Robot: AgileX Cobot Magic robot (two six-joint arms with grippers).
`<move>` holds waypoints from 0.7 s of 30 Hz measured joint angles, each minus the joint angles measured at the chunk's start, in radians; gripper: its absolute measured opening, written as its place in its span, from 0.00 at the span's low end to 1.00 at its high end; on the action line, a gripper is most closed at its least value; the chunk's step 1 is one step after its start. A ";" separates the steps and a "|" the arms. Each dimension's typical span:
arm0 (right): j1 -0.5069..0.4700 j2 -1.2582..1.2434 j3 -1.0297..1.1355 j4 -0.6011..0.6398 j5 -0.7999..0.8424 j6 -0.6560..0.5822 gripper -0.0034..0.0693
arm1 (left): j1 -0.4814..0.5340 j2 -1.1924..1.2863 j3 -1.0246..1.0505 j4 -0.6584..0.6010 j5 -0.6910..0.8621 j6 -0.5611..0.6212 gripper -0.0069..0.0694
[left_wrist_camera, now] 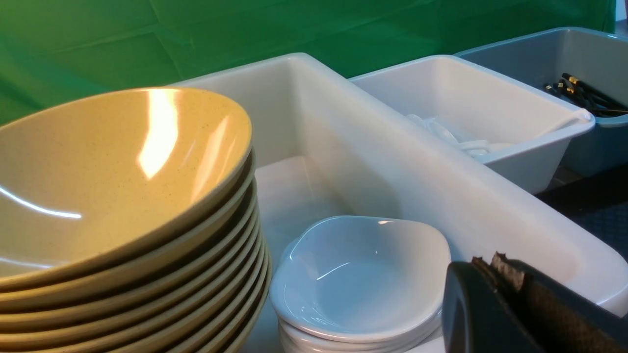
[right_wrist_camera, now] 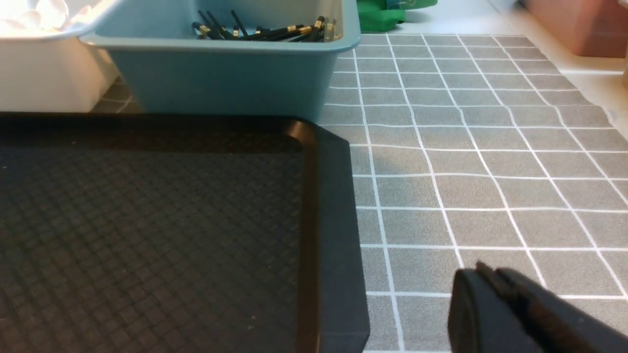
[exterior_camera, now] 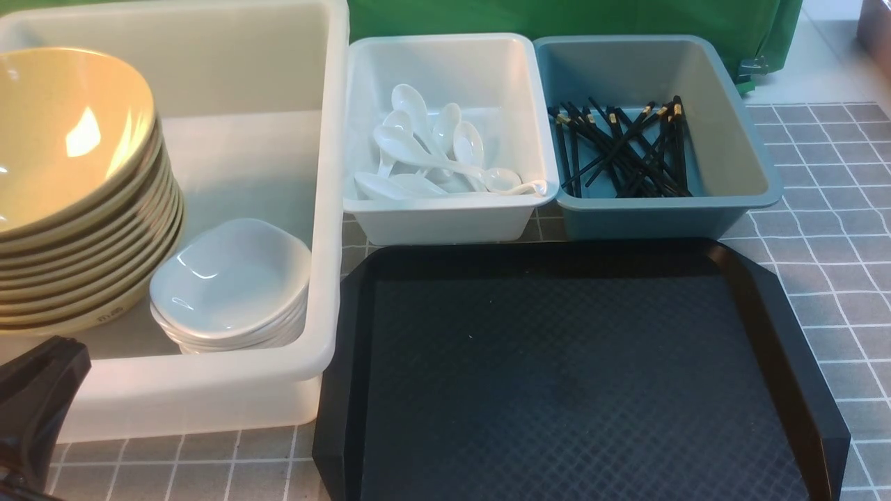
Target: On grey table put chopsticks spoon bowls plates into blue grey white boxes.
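Front view takes in the whole grey gridded bench (exterior_camera: pixel 821 229): the large translucent white tub (exterior_camera: pixel 327 209) at its left edge, holding a stack of yellowish-beige round bowls (exterior_camera: pixel 69 139) with a stack of small white rounded-square dishes (exterior_camera: pixel 230 278) just beside it. A black diamond-textured tray (exterior_camera: pixel 557 369) lies at the near edge. Behind it the white bin (exterior_camera: pixel 445 216) holds white soup spoons (exterior_camera: pixel 424 153) and the blue-grey bin (exterior_camera: pixel 661 216) holds black gold-banded chopsticks (exterior_camera: pixel 626 149).

Left wrist view shows the left claw (left_wrist_camera: pixel 490 267) pressed together, empty, near the tub's rim.

Right wrist view alone shows the right claw (right_wrist_camera: pixel 483 274) over bare bench beside the tray, its jaws nearly together, holding nothing.
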 joint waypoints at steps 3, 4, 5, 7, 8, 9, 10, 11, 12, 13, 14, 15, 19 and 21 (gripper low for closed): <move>0.000 0.000 0.000 0.000 0.000 0.000 0.14 | 0.000 -0.003 0.003 0.004 0.000 0.000 0.08; 0.000 0.000 0.000 0.000 0.000 0.000 0.15 | 0.004 -0.019 0.010 0.028 -0.001 0.000 0.08; 0.000 0.000 0.000 0.000 0.000 0.000 0.15 | 0.007 -0.027 0.013 0.040 -0.002 -0.002 0.08; 0.000 0.000 0.000 0.001 0.000 0.000 0.15 | 0.033 -0.076 0.036 0.099 -0.026 -0.060 0.08; 0.000 0.000 0.000 0.002 0.000 0.000 0.15 | 0.050 -0.103 0.051 0.123 -0.044 -0.119 0.08; 0.000 0.000 0.000 0.002 0.000 0.000 0.16 | 0.067 -0.132 0.068 0.155 -0.065 -0.190 0.08; 0.000 0.000 0.000 0.002 0.000 0.000 0.15 | 0.081 -0.153 0.085 0.188 -0.085 -0.251 0.08; 0.000 0.000 0.000 0.002 0.000 0.000 0.16 | 0.102 -0.177 0.112 0.251 -0.116 -0.344 0.08; 0.000 0.000 0.000 0.002 0.000 0.000 0.16 | 0.111 -0.185 0.126 0.287 -0.133 -0.389 0.08; 0.000 0.000 0.000 0.002 0.000 0.000 0.16 | 0.125 -0.191 0.150 0.348 -0.155 -0.465 0.08; 0.000 0.000 0.000 0.002 0.000 0.000 0.16 | 0.138 -0.194 0.181 0.432 -0.173 -0.563 0.08; 0.000 0.000 0.000 0.002 0.000 0.000 0.16 | 0.141 -0.194 0.202 0.482 -0.178 -0.627 0.08; 0.000 0.000 0.000 0.002 0.000 0.000 0.17 | 0.142 -0.195 0.263 0.578 -0.163 -0.758 0.08; 0.000 0.000 0.000 0.003 0.000 0.000 0.17 | 0.142 -0.196 0.269 0.584 -0.134 -0.773 0.08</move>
